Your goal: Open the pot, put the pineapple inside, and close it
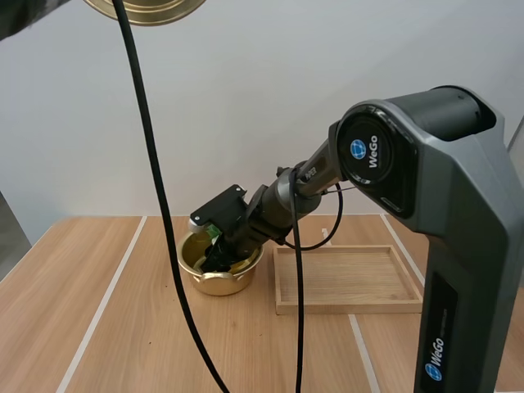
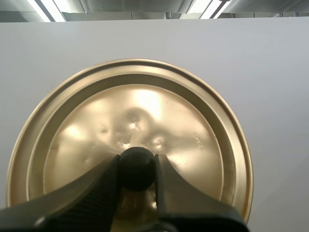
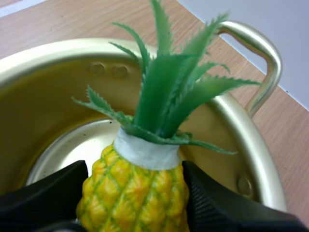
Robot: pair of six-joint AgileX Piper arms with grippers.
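Nearest us looms the grey body of our right arm (image 1: 458,246), reaching from five o'clock toward the shallow golden metal pot (image 1: 214,284) on the pale wooden table (image 1: 82,311). Our right gripper (image 1: 218,252) dips into that pot. Its black fingers (image 3: 48,198) pinch the yellow plastic pineapple (image 3: 137,193) by its flanks, with the green leafy crown free of them. The fruit sits within the pot's mouth, over the shiny floor; we cannot tell whether it touches bottom. A looped handle (image 3: 263,63) stands on the pot's rim beside the leaves. The low rectangular wooden tray (image 1: 344,307) lies just beside the pot at its three o'clock. Our left gripper (image 2: 137,169) clamps the black ball knob (image 2: 137,164) of the round golden lid (image 2: 145,106), which hangs high, about eleven o'clock from the pot and well apart from it.
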